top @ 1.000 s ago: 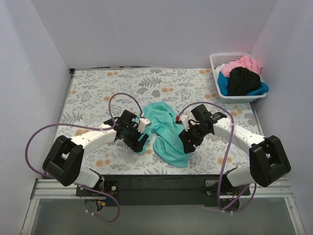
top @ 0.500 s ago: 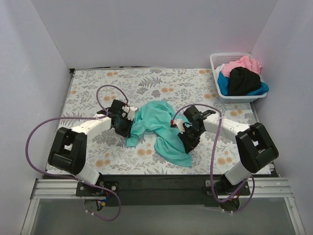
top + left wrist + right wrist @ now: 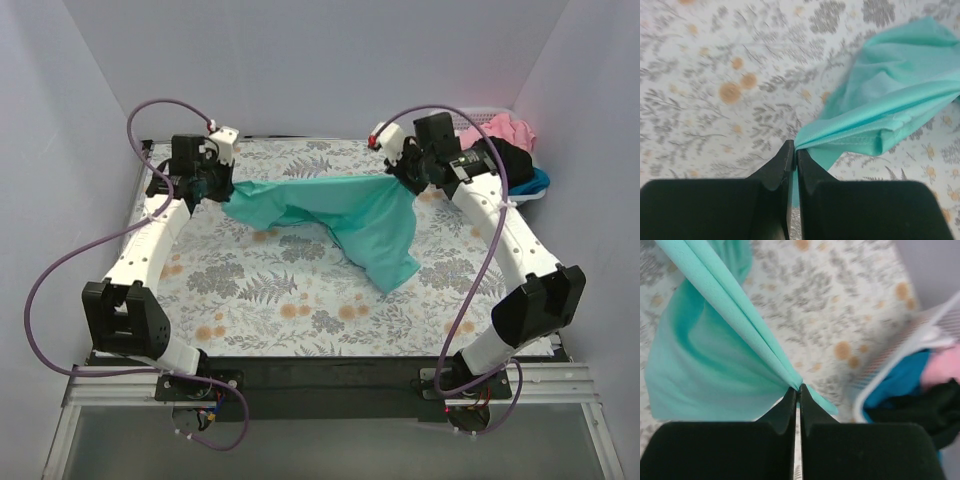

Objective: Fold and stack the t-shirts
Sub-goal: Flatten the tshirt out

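Note:
A teal-green t-shirt (image 3: 350,212) hangs stretched in the air over the back half of the table, sagging toward the right. My left gripper (image 3: 213,188) is shut on its left edge, high at the back left; in the left wrist view the jaws (image 3: 794,148) pinch the hem of the teal t-shirt (image 3: 890,100). My right gripper (image 3: 400,172) is shut on its right edge at the back right; the right wrist view shows the pinch (image 3: 798,388) on the teal cloth (image 3: 705,355). Pink, black and blue t-shirts (image 3: 500,150) lie in the basket.
The white lattice basket (image 3: 450,190) stands at the back right corner, just behind my right arm; its rim (image 3: 890,375) shows in the right wrist view. The grey-and-orange floral cloth (image 3: 260,290) covers the table. White walls close in at the left, back and right.
Both grippers have shut on the teal t-shirt, lifted it off the table and moved up, back and apart. The shirt went from a crumpled heap to a stretched, hanging span.

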`<act>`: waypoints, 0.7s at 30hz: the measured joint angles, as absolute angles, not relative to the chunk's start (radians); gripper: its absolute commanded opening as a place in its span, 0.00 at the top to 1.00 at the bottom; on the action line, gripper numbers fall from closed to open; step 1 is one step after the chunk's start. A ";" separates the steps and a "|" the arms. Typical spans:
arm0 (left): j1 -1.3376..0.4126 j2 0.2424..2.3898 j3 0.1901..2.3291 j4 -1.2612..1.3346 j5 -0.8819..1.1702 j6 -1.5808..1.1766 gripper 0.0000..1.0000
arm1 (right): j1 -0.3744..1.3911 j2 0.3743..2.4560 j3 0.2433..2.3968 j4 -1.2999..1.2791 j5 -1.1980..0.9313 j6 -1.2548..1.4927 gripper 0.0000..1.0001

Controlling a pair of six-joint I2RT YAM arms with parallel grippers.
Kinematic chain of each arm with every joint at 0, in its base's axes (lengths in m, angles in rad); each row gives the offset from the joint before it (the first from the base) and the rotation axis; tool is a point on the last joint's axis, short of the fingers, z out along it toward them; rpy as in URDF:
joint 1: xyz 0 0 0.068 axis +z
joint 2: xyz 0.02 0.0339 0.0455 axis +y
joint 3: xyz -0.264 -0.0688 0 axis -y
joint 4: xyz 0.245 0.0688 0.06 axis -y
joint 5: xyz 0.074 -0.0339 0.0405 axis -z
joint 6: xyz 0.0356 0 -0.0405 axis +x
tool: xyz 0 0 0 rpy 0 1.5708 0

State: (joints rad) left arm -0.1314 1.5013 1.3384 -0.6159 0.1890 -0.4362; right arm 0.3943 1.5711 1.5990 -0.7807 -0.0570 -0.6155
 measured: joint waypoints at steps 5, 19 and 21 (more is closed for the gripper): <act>-0.115 1.494 1.460 -0.556 0.155 -0.402 1.00 | 0.382 1.615 1.853 -0.770 0.039 -0.699 0.99; -0.127 1.376 1.503 -0.439 0.098 -0.317 1.00 | 0.400 1.642 2.025 -0.713 0.153 -0.863 0.99; -0.127 1.340 1.503 -0.440 0.084 -0.318 1.00 | 0.411 1.628 2.016 -0.697 0.162 -0.869 0.99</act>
